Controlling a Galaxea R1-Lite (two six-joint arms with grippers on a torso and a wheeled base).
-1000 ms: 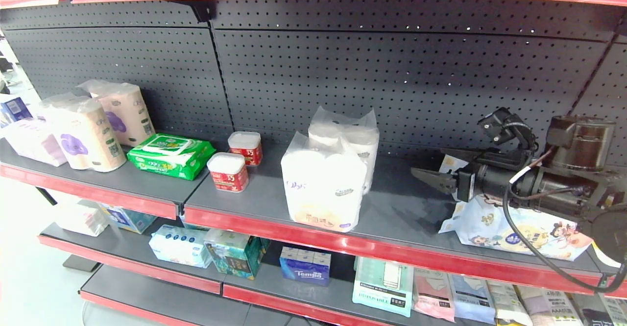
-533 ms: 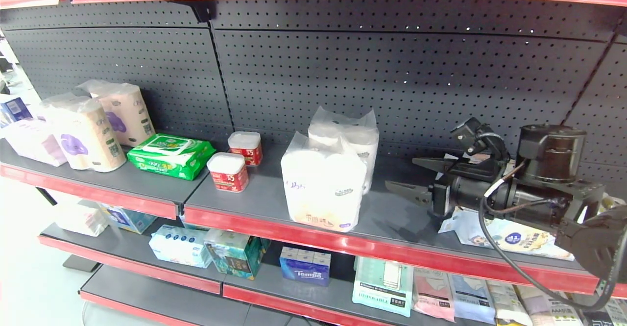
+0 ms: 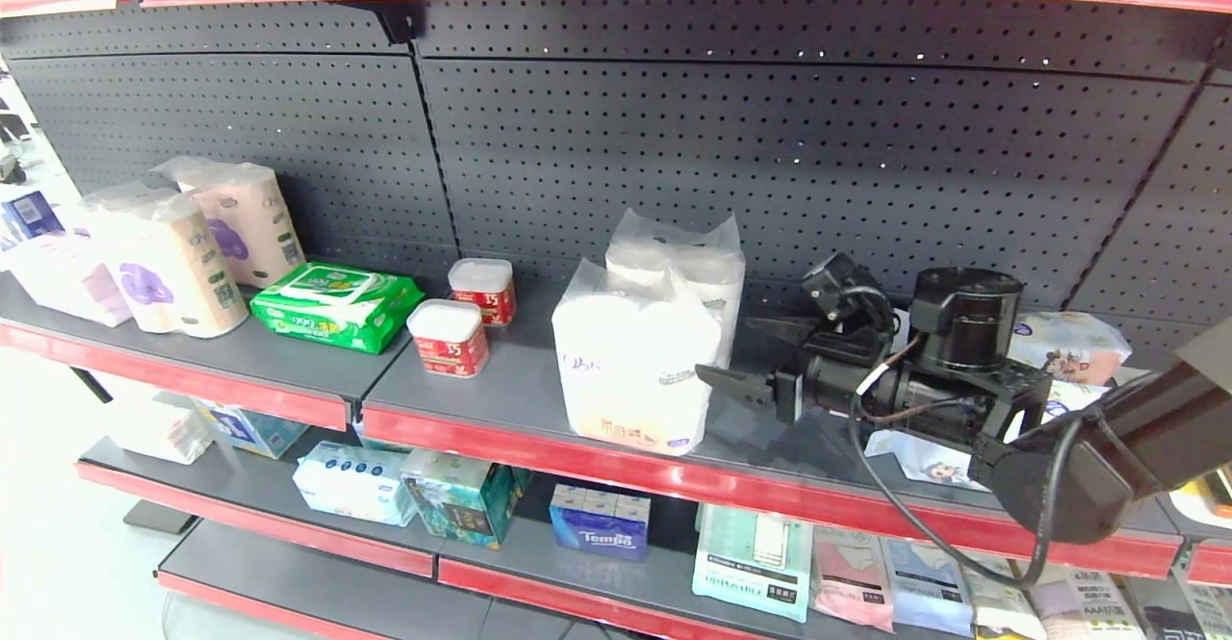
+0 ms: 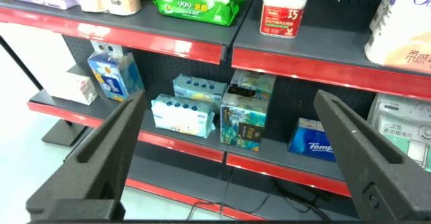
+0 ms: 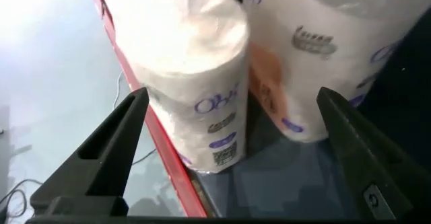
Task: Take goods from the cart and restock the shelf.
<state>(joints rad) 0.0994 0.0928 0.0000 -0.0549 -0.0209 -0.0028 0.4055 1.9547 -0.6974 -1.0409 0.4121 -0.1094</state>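
- The left hand (image 4: 229, 101) hangs low, facing the lower tiers. Its fingers are spread wide with nothing between them (tissue boxes (image 4: 183, 113) sit on the tier straight ahead of it).
- At the far left of the shelf (image 3: 289, 361), two tall roll packs with purple print (image 3: 166, 269) stand one behind the other.
- Just beside them a green wipes pack (image 3: 337, 305) lies flat.
- Next are two small red-and-white tubs (image 3: 449, 337), both upright, one set farther back than the other.
- In the middle stand two white toilet roll packs (image 3: 635, 371), the front one near the shelf's red lip.
- The right hand (image 3: 729, 349) hovers over the shelf just right of them, pointing at them, fingers wide and empty.
- Behind and beneath the right arm, a cartoon-printed soft pack (image 3: 1068, 346) lies flat on the shelf.
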